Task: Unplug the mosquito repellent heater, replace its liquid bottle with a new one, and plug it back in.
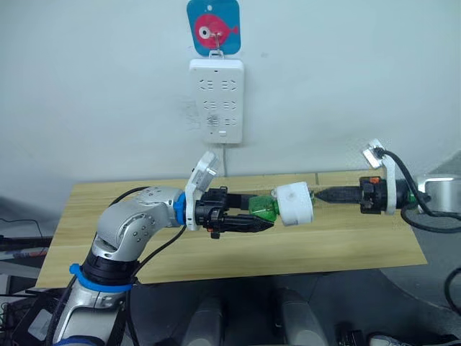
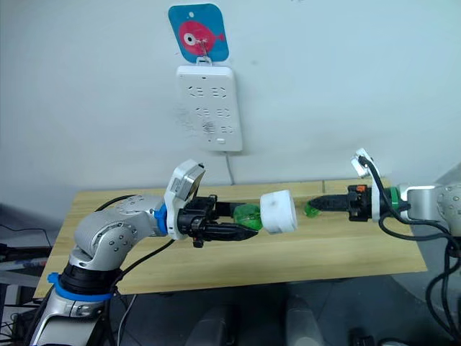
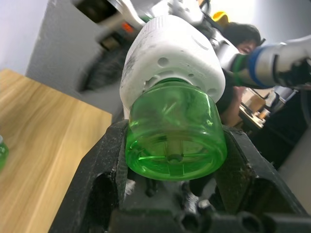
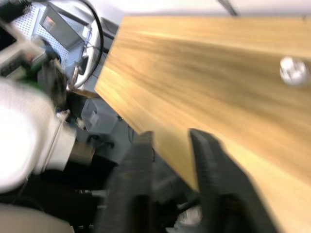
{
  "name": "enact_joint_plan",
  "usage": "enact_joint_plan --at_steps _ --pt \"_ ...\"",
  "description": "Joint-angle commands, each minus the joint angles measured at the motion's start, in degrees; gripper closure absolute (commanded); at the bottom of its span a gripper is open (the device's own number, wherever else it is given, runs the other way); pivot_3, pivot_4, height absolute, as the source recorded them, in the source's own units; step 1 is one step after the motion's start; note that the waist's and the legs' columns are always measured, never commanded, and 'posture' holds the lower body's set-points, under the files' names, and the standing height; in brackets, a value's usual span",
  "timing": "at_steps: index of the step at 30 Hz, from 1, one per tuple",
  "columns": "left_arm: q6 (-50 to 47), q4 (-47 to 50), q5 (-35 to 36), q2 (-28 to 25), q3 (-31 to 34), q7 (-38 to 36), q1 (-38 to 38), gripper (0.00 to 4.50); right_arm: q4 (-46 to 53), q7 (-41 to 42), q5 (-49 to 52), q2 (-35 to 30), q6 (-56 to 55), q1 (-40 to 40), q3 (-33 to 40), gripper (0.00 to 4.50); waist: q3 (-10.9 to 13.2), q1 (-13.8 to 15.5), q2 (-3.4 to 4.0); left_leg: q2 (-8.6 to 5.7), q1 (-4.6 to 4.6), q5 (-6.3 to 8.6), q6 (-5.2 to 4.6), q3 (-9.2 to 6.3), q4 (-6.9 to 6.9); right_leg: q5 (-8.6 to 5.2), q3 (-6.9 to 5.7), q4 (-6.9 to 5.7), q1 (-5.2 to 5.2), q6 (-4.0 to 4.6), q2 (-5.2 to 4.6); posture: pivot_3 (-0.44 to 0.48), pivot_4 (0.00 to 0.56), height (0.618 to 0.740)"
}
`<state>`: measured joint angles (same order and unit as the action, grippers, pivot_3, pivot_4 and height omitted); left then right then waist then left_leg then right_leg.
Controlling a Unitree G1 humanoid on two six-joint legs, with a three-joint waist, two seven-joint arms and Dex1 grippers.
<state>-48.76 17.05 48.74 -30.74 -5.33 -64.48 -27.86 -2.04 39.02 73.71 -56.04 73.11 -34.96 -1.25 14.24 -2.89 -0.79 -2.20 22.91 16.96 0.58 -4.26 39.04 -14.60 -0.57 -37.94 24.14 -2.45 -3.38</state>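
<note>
Holding the green liquid bottle by its body, our left gripper is clamped on it from both sides, with the white mosquito repellent heater seated on the bottle's neck and pointing away toward our right arm. We judge that's a brace hold: bottle fixed on one side so the heater can be twisted or pulled off from the other. The assembly hangs in the air above the wooden table, not resting on it. Right gripper sits just beside the heater's far face, fingers a narrow gap apart in its wrist view and holding nothing; we can't tell whether the tips touch the heater. A second green bottle lies on the table under that gripper. Beyond the table, on the wall, the white power strip has nothing plugged in, so the unplug step looks done, and the swap is underway.
</note>
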Motion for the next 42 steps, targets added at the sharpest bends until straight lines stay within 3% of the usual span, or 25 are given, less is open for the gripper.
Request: enact_joint_plan --at_steps 1,6,12,18,23,30,37,42 --pt "-0.15 2.11 2.02 0.5 1.0 0.53 -0.07 2.28 1.28 0.35 1.16 4.52 2.53 -2.3 2.1 4.45 0.0 0.1 -0.01 0.0 0.01 -0.03 0.05 -0.03 0.0 0.0 0.0 0.01 -0.01 0.0 -0.09 -0.096 0.237 0.74" --pt "0.47 -0.01 1.52 3.14 1.07 3.02 -1.72 2.28 7.42 -2.26 2.42 9.52 5.85 -0.21 3.25 4.45 0.0 0.79 -0.01 -0.08 0.06 -0.07 0.12 -0.13 0.0 0.0 -0.03 0.03 -0.02 0.0 -0.31 -0.097 0.24 0.74" --pt "3.66 -3.45 -1.95 3.16 1.05 3.7 -1.46 2.28 11.71 -5.57 14.13 7.87 10.92 1.46 7.5 4.45 0.01 0.94 -0.01 -0.11 0.03 0.01 -0.02 -0.06 0.04 0.0 -0.02 0.03 -0.04 0.0 -0.34 -0.107 0.251 0.74" --pt "5.02 -4.31 -3.64 3.86 0.4 3.7 -0.93 2.28 13.84 -14.19 33.97 2.73 7.01 -1.01 2.92 4.45 0.01 0.51 -0.01 -0.08 0.01 0.02 -0.04 -0.06 0.03 0.0 -0.04 0.02 -0.03 0.0 -0.34 -0.119 0.252 0.74" --pt "5.18 -4.78 -4.01 4.21 -0.09 3.44 -1.47 2.28 12.79 -18.52 39.25 1.75 3.01 -5.67 -1.51 4.45 0.01 0.08 -0.02 -0.08 0.02 0.02 -0.04 -0.05 0.03 0.0 -0.05 0.04 -0.05 0.0 -0.34 -0.123 0.253 0.74" --pt "4.12 -3.07 -3.55 3.07 -0.67 2.04 -0.58 2.28 3.76 -22.79 30.3 7.41 -0.05 -14.12 -3.22 4.45 0.02 -0.37 -0.03 -0.08 0.03 0.03 -0.05 -0.04 0.02 0.0 -0.03 0.03 -0.04 0.0 -0.34 -0.124 0.256 0.74" --pt "2.86 -1.47 -2.2 1.94 -0.55 1.09 0.28 2.28 -1.7 -13.79 11.02 9.33 0.61 -17.61 -3.49 4.45 0.02 -0.3 -0.03 -0.09 0.06 0.03 -0.05 -0.06 -0.01 0.0 -0.03 0.05 0.0 0.0 -0.34 -0.118 0.254 0.74" --pt "2.24 -1.12 -1.29 1.71 -0.03 1.37 0.1 2.28 -0.38 -6.48 3.58 9.87 1.7 -14.91 -3.46 4.45 0.02 -0.32 -0.03 -0.08 0.04 0.03 -0.05 -0.05 -0.02 0.0 -0.02 0.04 0.0 0.0 -0.34 -0.114 0.252 0.74"
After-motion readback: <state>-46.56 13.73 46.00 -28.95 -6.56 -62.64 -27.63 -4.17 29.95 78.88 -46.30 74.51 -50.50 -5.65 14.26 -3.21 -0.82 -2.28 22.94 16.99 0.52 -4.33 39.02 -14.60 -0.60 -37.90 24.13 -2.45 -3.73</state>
